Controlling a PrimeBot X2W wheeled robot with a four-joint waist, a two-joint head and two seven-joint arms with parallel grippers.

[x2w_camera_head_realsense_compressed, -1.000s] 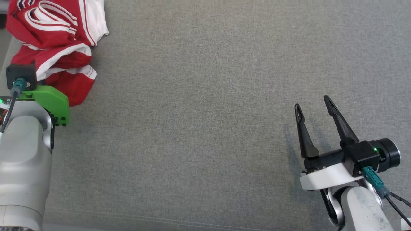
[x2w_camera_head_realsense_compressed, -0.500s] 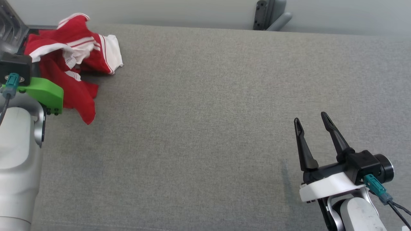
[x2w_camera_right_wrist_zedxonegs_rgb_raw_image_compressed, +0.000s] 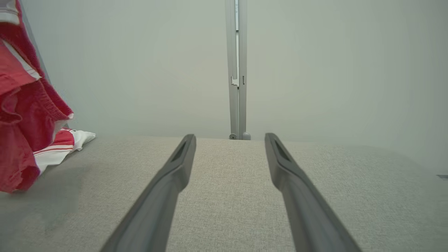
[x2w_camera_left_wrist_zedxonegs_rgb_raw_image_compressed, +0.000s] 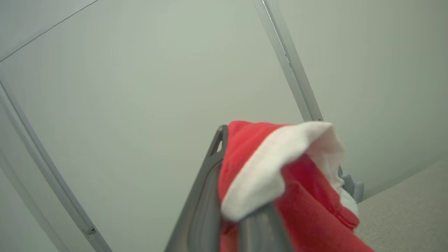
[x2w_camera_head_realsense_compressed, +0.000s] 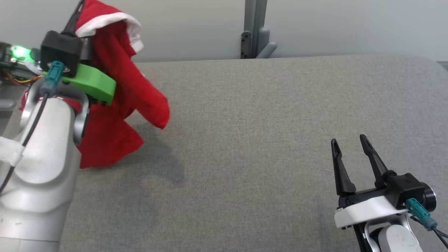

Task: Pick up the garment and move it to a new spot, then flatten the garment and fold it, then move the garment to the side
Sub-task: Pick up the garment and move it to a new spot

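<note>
Garment (x2w_camera_head_realsense_compressed: 120, 87) has risen, hanging from raised left tool (x2w_camera_head_realsense_compressed: 78, 12).

The garment (x2w_camera_head_realsense_compressed: 115, 52) drapes over the closed left hand (x2w_camera_left_wrist_zedxonegs_rgb_raw_image_compressed: 227, 138), concealing one fingertip and the point of grip; its lower folds are hidden behind the left forearm (x2w_camera_head_realsense_compressed: 42, 150), and the right wrist view's edge crops it toward the far left corner of the bench (x2w_camera_right_wrist_zedxonegs_rgb_raw_image_compressed: 350, 168).
</note>
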